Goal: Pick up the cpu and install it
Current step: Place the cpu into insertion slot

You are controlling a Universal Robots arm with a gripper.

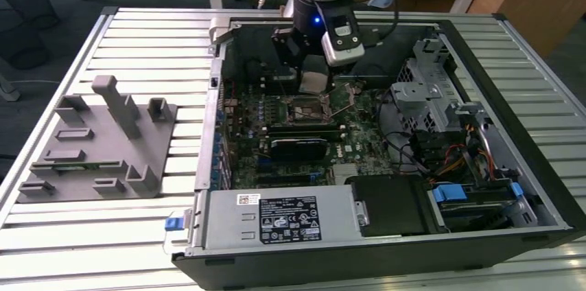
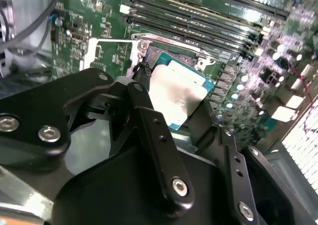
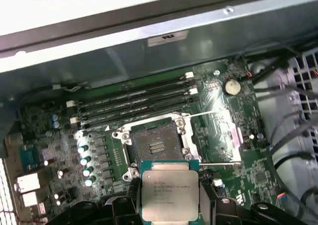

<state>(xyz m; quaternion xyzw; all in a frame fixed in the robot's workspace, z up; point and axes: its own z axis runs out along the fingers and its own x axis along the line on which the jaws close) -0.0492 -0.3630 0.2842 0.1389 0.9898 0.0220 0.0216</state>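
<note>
The cpu [image 3: 169, 192] is a small square chip with a silvery top on a green edge, and my gripper [image 3: 169, 207] is shut on it with a black finger on each side. It hangs inside the open computer case [image 1: 536, 167], a little above the motherboard and just short of the black square socket [image 3: 156, 148], whose middle lies bare. In the second wrist view the cpu [image 2: 174, 96] sits between the fingers [image 2: 144, 106] over the socket frame. In the exterior view the gripper [image 1: 313, 78] hovers just behind the socket [image 1: 311, 109].
Long black memory sticks [image 3: 134, 103] lie beside the socket. A drive cage [image 1: 430, 92] and cables [image 3: 288, 135] crowd the exterior view's right. The power supply [image 1: 274, 219] fills the case's front. A grey part holder [image 1: 101, 147] stands on the slatted table at the left.
</note>
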